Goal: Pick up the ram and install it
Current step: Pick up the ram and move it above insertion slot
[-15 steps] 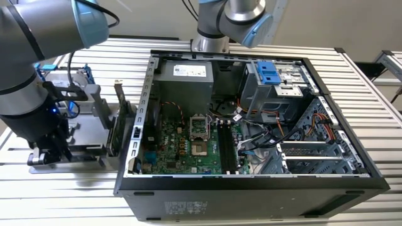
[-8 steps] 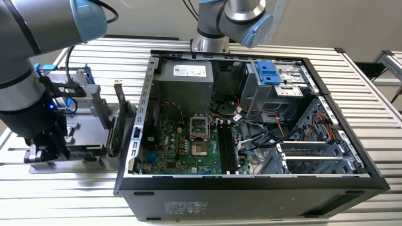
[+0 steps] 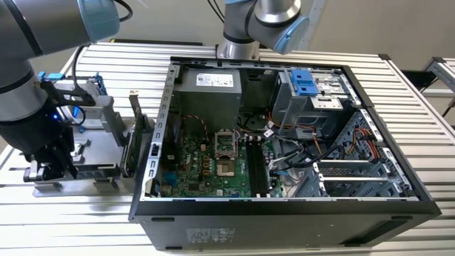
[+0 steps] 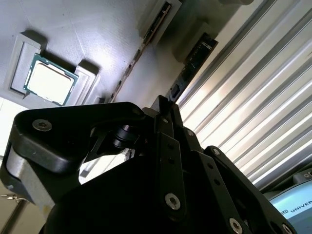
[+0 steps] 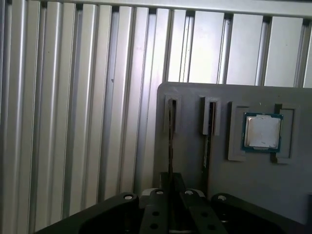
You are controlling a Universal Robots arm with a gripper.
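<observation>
Beside the grey parts tray, toward the exterior view's right of it, an open computer case lies on its side on a slatted metal table. It is the biggest thing in the room, and its motherboard faces up. Above the tray, a thick grey robot arm reaches down, and its black gripper hangs low over the tray's near end.

In the tray, one thin memory stick stands on edge in one of two side-by-side slots. The ram the gripper is working on is held just above the slot closer to the tray's outer edge. The other stick sits between the ram and a square processor chip that rests in its own recess in the tray.

In the first wrist view the gripper is lined up straight over the ram's top edge. Its jaws are clamped on the ram.

The task looks barely begun. The ram is lifted out of its tray slot, in the gripper. Well apart from the tray, inside the case, the long black memory slots appear unfilled. The carry across and the seating seem left to do.
</observation>
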